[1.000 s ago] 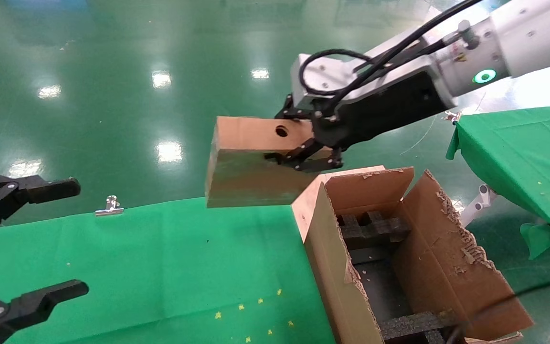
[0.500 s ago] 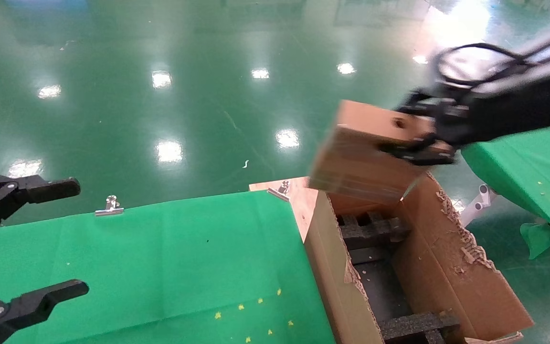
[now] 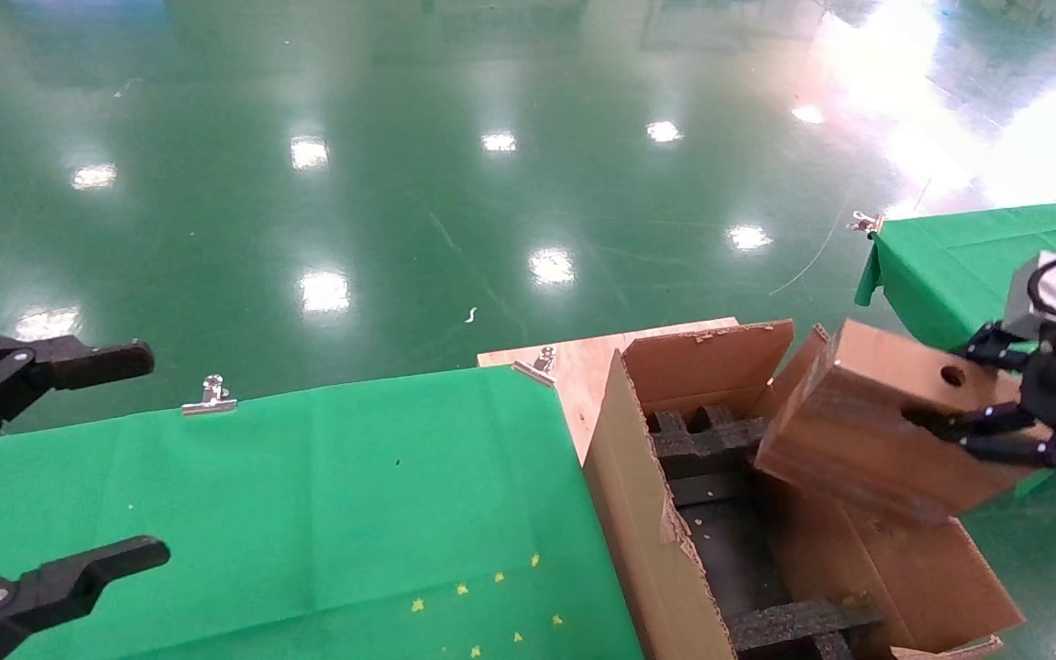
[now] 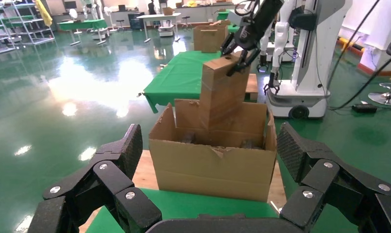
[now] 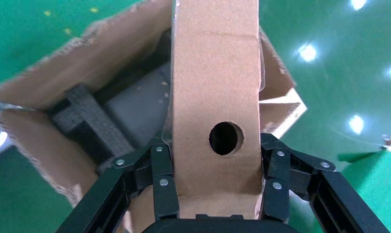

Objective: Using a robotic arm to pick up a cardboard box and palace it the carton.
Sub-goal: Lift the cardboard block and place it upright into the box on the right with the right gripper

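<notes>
The small brown cardboard box [image 3: 858,426] with a round hole hangs tilted over the right side of the large carton [image 3: 647,541]. My right gripper [image 3: 977,426] is shut on the box's end with the hole. In the right wrist view the fingers [image 5: 161,182] clamp both sides of the box [image 5: 215,82] above the carton's black foam inserts [image 5: 89,119]. The left wrist view shows the box [image 4: 223,92] standing over the carton [image 4: 208,167], held by the right gripper [image 4: 239,46]. My left gripper [image 3: 138,458] is open and empty over the green table at the left.
The green-cloth table [image 3: 308,495] lies left of the carton, with metal clips [image 3: 210,394] at its far edge and a wooden board [image 3: 574,362] showing. A second green-covered table [image 3: 977,257] stands at the right. Glossy green floor lies beyond.
My right gripper carried the box from above the table's far edge rightward and down, across the carton to its right side. The left gripper has not moved.
</notes>
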Available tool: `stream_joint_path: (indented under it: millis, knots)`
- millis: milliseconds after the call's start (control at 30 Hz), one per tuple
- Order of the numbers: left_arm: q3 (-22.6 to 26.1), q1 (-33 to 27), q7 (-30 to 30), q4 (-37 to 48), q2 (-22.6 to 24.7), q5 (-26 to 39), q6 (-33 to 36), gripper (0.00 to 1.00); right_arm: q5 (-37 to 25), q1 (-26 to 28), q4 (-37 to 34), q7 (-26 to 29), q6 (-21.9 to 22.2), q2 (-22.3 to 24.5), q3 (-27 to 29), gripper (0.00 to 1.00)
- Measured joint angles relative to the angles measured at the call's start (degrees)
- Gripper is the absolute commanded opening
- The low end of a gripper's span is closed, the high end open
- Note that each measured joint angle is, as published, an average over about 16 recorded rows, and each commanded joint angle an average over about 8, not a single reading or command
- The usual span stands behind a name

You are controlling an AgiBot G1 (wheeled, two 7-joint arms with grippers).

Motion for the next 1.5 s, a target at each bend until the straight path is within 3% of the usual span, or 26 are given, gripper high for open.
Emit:
stream_joint_path:
  millis: [367, 667, 833, 1033, 1267, 1500]
  knots:
    - [0.0, 0.0, 0.0, 0.0, 0.0, 0.0, 0.0, 1.00, 3.9, -3.1, 2.7, 1.6, 3.8, 1.4, -1.7, 0.00]
    - [0.0, 0.0, 0.0, 0.0, 0.0, 0.0, 0.0, 1.00, 3.5, -3.0, 2.3, 1.8, 3.5, 1.3, -1.6, 0.00]
    - [0.0, 0.0, 0.0, 0.0, 0.0, 0.0, 0.0, 1.00, 2.4, -3.7, 2.1, 4.9, 4.9, 1.5, -2.1, 0.00]
    - [0.0, 0.0, 0.0, 0.0, 0.0, 0.0, 0.0, 1.00, -1.2, -5.8, 3.6, 14.8, 9.7, 2.3, -3.7, 0.00]
    - [0.0, 0.0, 0.0, 0.0, 0.0, 0.0, 0.0, 1.00, -7.6, -9.0, 6.1, 32.6, 16.0, 2.8, -6.4, 0.00]
    - [0.0, 0.0, 0.0, 0.0, 0.0, 0.0, 0.0, 1.00, -12.7, -11.1, 7.5, 48.2, 17.8, 1.4, -8.5, 0.00]
